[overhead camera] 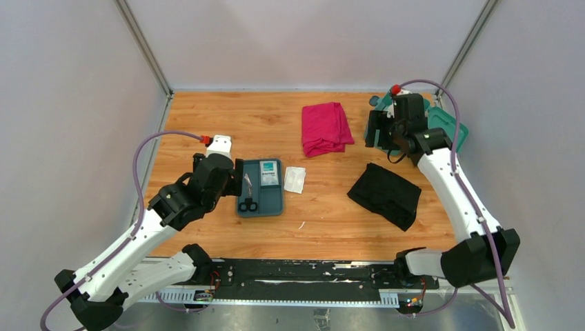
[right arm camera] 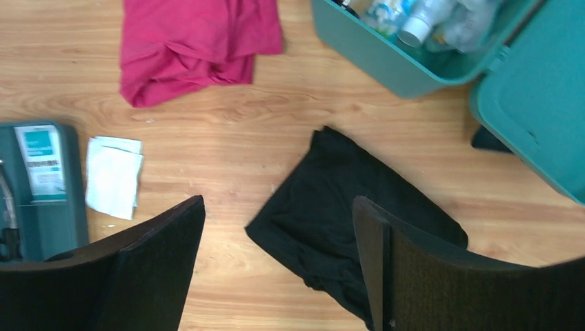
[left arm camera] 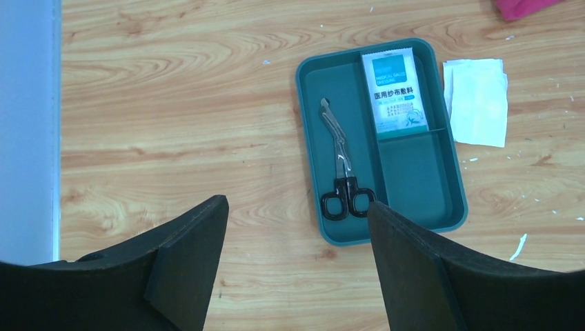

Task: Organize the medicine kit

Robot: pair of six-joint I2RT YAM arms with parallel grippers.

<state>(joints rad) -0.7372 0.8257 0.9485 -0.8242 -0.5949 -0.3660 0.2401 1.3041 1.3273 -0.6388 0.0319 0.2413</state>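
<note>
Pale grey walls (overhead camera: 69,103) with metal corner posts (overhead camera: 144,48) around a wood-grain table (overhead camera: 241,117)

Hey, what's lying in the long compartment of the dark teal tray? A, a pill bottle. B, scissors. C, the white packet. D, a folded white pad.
B: the black-handled scissors lie in the long compartment of the tray; the packet sits in a smaller one.

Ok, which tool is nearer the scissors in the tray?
Left. The left tool is just off the left edge of the tray, beside the scissors; the right tool is far across the table, by the open medicine kit.
</note>
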